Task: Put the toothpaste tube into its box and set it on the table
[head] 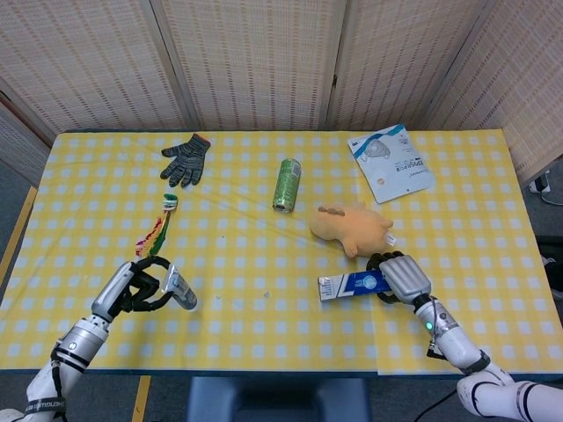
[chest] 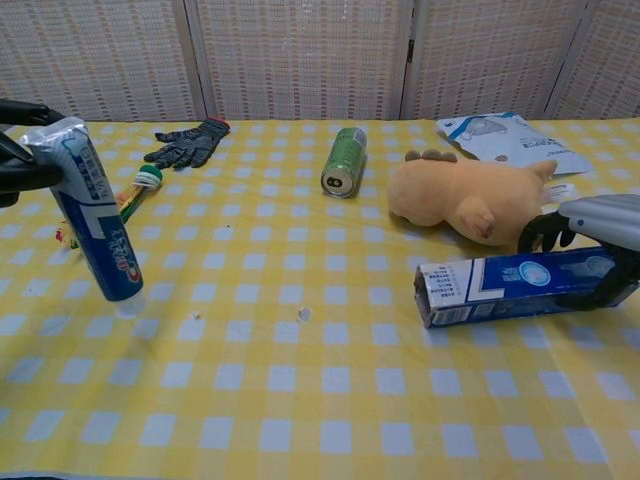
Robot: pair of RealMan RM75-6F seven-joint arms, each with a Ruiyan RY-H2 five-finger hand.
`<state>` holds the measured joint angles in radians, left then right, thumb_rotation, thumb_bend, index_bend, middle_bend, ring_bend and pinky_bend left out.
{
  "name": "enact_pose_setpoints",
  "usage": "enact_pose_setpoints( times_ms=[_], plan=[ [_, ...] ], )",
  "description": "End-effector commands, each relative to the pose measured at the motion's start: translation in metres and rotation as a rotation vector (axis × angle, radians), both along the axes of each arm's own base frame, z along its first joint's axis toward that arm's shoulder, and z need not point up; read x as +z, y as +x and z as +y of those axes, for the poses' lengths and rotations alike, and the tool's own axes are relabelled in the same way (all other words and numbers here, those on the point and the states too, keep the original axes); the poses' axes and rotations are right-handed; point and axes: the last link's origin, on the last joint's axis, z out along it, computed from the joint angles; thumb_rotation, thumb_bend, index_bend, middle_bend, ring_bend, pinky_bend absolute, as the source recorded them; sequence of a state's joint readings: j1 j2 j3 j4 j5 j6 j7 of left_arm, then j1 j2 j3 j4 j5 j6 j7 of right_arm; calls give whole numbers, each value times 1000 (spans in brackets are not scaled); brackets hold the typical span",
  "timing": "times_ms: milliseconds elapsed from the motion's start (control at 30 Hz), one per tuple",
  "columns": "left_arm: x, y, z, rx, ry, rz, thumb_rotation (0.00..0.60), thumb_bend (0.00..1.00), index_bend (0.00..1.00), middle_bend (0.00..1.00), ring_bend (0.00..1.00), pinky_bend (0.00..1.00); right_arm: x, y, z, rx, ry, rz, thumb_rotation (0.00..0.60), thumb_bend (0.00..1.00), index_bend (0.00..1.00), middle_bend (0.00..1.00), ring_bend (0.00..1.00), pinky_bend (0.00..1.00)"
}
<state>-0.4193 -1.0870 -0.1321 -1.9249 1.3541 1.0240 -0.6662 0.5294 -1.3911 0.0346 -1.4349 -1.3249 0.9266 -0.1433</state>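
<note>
My left hand [head: 132, 288] [chest: 18, 150] grips the crimped end of the blue and white toothpaste tube [chest: 92, 215] [head: 179, 289], which hangs cap down with its cap close to the tablecloth at the front left. My right hand [head: 400, 278] [chest: 598, 240] holds the far end of the blue toothpaste box [chest: 520, 286] [head: 352, 285], which lies lengthwise at the front right, its end flap facing left. Tube and box are far apart.
A tan plush toy [head: 352, 228] lies just behind the box. A green can [head: 286, 184] lies on its side mid-table. A grey glove [head: 185, 159], a feather shuttlecock and a mask packet [head: 391, 160] lie further back on the yellow checked cloth [head: 264, 308].
</note>
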Motion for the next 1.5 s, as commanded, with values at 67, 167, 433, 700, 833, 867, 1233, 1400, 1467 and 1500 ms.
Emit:
enact_pose_setpoints(
  times_ms=[67, 167, 433, 700, 833, 867, 1233, 1400, 1467, 1500],
  plan=[
    [1, 2, -1, 0, -2, -5, 600, 540, 1000, 1000, 1000, 1000, 1, 3, 4, 8, -5, -34, 600, 301, 442, 347, 343, 347],
    [3, 5, -1, -5, 0, -10, 600, 539, 1000, 1000, 1000, 1000, 4, 5, 8, 7, -2, -85, 600, 301, 446, 355, 355, 361],
    [10, 11, -3, -14, 20, -15, 600, 540, 1000, 1000, 1000, 1000, 13, 18, 15, -11, 4, -329, 600, 301, 446, 356, 365, 375],
    [26, 24, 3, -27, 56, -41, 600, 540, 1000, 1000, 1000, 1000, 9, 31, 12, -29, -16, -581, 600, 302, 446, 356, 370, 375],
    [38, 46, 6, -44, 52, -96, 600, 540, 1000, 1000, 1000, 1000, -5, 43, 8, -25, 10, -690, 600, 300, 446, 356, 372, 375],
    [42, 51, 7, -52, 58, -104, 600, 540, 1000, 1000, 1000, 1000, -9, 46, 7, -21, 8, -713, 600, 301, 446, 356, 376, 375],
    [68, 102, 7, -68, 78, -210, 600, 540, 1000, 1000, 1000, 1000, -60, 65, -5, -50, 19, -883, 600, 301, 446, 356, 388, 385],
    [76, 117, 6, -73, 124, -247, 600, 540, 1000, 1000, 1000, 1000, -75, 69, -7, -73, 4, -911, 600, 301, 446, 354, 387, 384],
    [76, 121, 8, -83, 149, -262, 600, 541, 1000, 1000, 1000, 1000, -82, 73, -7, -84, 7, -928, 600, 301, 446, 354, 387, 384],
    [76, 123, 8, -90, 155, -267, 600, 542, 1000, 1000, 1000, 1000, -85, 74, -7, -90, 12, -938, 600, 301, 446, 353, 387, 385]
  ],
)
